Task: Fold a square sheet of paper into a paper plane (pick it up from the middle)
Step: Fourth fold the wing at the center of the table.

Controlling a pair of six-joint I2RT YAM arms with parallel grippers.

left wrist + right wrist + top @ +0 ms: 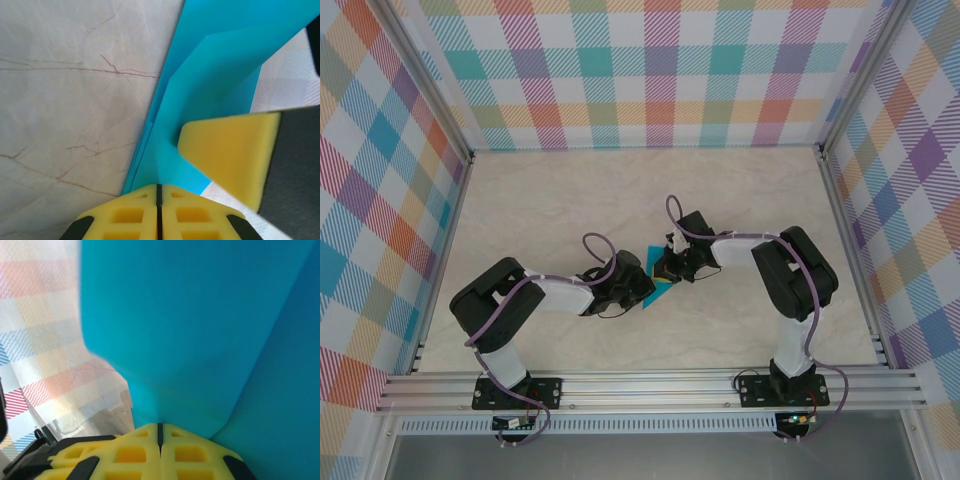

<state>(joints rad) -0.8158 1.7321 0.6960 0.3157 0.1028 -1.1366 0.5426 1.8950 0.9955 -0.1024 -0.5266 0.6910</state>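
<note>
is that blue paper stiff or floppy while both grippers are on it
Probably floppy: the blue paper lies folded on the table, the shut right gripper pressing on top of it. Likely light: its thin layered edges show, so hard pulls may tear it.

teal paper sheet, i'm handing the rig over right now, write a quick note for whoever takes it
Left gripper: shut on the thin teal-blue square sheet of paper.
Right gripper: shut, pressing on top of the same sheet, facing the left one.
Paper: lying under both grippers, mid-table on the beige marble tabletop.
Done: sheet picked up; a folded flap and layered edges show.
Left: no sharp nose or wings visible yet, so the remaining folds are still to do.
</note>
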